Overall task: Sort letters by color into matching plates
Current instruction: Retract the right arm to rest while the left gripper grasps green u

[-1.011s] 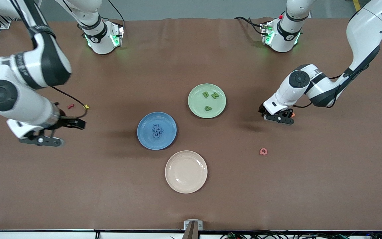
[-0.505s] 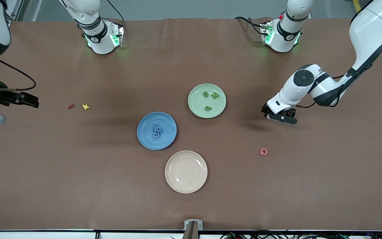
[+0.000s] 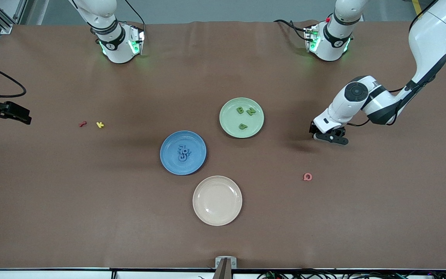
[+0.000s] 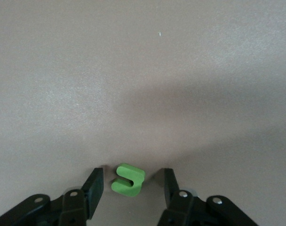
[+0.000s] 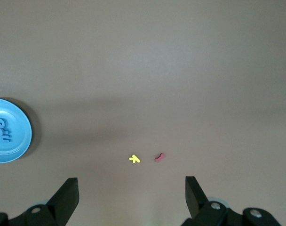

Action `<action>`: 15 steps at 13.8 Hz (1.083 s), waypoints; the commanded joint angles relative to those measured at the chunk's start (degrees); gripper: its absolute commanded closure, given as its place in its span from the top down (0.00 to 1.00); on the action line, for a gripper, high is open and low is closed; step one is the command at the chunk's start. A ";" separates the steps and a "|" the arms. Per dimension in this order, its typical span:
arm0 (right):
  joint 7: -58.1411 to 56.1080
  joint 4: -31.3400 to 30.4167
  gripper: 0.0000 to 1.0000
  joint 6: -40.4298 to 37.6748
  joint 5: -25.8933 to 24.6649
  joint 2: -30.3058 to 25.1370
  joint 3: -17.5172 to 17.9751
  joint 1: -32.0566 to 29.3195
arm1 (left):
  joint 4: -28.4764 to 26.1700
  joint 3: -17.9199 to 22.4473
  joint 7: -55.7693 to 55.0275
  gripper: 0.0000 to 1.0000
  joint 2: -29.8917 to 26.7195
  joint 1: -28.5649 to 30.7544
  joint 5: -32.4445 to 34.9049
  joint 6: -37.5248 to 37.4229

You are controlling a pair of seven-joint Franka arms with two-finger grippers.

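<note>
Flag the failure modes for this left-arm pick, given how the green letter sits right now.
1. The left end effector brackets the green letter on the table, fingers apart from it; the letter sits nearer one finger, so closing could push or twist it out.
2. The letter is at the fingertips only; a shallow pinch may drop it before the green plate.
</note>
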 commanded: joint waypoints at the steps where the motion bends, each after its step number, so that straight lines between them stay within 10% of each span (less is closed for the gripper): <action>1: -0.51 1.56 1.00 -2.63 2.62 0.33 0.26 -1.02 | -0.53 -0.04 0.05 0.51 0.11 0.66 1.18 1.04; 12: -2.62 -0.28 1.00 -9.40 9.93 -6.35 0.61 -3.84 | -0.35 0.75 -0.30 0.17 0.46 0.57 1.97 1.74; 15: -2.71 -0.19 1.00 -10.29 10.10 -6.62 -9.61 6.56 | 0.00 0.58 -0.74 0.16 -0.06 0.49 1.89 1.74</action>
